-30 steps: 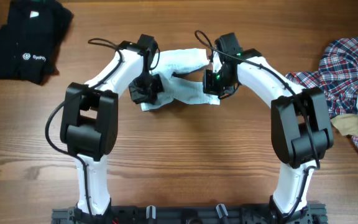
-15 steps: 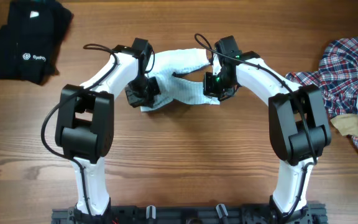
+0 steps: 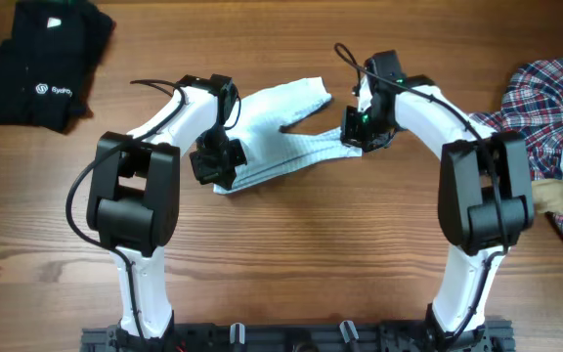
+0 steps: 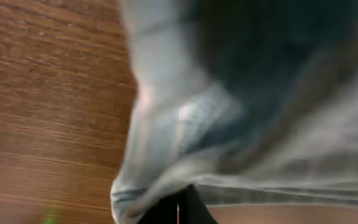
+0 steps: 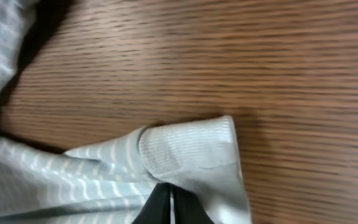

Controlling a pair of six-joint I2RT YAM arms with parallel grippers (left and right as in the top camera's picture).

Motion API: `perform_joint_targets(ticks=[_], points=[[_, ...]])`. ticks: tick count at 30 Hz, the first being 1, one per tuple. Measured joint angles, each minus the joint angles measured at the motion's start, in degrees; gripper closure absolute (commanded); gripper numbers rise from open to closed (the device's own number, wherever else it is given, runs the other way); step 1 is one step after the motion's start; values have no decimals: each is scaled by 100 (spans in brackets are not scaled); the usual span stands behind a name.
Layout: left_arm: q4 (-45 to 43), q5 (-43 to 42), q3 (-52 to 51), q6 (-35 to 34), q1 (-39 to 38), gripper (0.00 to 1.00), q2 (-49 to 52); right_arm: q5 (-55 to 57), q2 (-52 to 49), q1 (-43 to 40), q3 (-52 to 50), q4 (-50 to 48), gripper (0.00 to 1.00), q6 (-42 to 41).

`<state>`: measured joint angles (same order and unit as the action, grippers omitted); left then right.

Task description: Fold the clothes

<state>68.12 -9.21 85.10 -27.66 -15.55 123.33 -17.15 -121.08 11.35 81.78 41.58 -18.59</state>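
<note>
Pale-blue, finely striped cotton is what this garment (image 3: 281,137) looks like. It lies just above the middle of the overhead frame on the wooden surface (image 3: 291,264), drawn out slantwise between the two arms, with one sleeve (image 3: 306,96) pointing to the upper right. The left gripper (image 3: 213,161) is closed on the garment's lower-left edge. Its wrist view is blurred, but the fingertips meet at the bottom of the frame with cloth bunched against them. The right gripper (image 3: 360,132) is closed on the right-hand end, and its wrist view shows the tips pinching a ribbed cuff (image 5: 191,149) flat on the wood. The cloth looks light, thin and limp, so it will probably sag and crease wherever it is unsupported and should slide easily on the wood. It has no stiffness to hold a fold, so each fold needs laying down and flattening. The best holds are likely the thicker parts, such as the ribbed cuff, a hem or a corner, where a narrow pinch catches one layer cleanly. Black garments (image 3: 42,64) lie at the upper left. A plaid shirt (image 3: 545,98) and a beige piece (image 3: 555,196) lie heaped at the right edge, well apart from both grippers.
</note>
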Motion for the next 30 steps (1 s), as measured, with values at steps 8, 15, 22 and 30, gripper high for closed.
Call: perform_joint_targets(ticks=[8,15,22,30], points=[[2,-4,-2,81,48,96,0,-33,-20,-11,35,42,96,94],[-157,144,83,90,114,95,-289,-9,-31,-26,155,116,81,105],[-472,192,153,103,166,90,-1069,133,684,-144,157,114,45,155],[-1615,190,153,98,166,29,-1067,59,962,-144,175,-772,15,245]])
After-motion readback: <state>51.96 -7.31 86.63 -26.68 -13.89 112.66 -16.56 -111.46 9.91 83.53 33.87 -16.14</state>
